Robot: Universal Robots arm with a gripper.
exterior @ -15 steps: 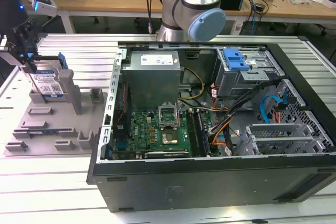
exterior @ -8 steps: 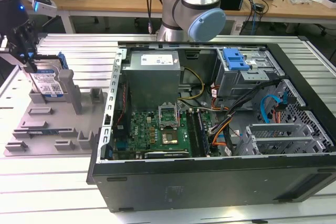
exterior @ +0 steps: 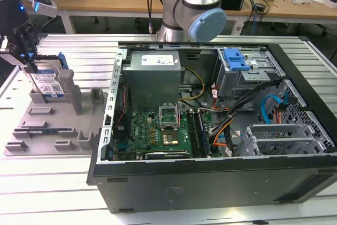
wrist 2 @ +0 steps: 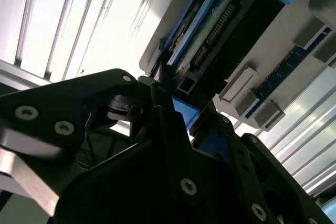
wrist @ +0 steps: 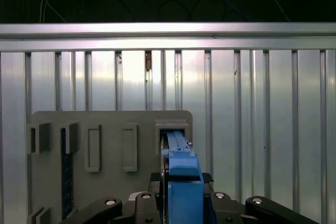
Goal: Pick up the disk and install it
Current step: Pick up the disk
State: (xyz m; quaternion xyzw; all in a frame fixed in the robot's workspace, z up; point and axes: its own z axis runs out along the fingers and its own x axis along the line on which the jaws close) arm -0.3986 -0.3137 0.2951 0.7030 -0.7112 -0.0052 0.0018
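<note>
Grey fixture tray (exterior: 63,126) at exterior view's left holds the disk (exterior: 48,84) upright in a slot, so its blue rail is reachable from above. Gripper (exterior: 31,68) fingers are closed on that rail. Further right is the open PC case (exterior: 210,175) w/ blue drive bay (exterior: 239,59); disk not yet installed.

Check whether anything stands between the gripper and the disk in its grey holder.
Nothing visible does. In the exterior view the gripper is right at the top edge of the disk, which stands upright in the grey holder. In the first wrist view its blue rail lies directly ahead.
</note>
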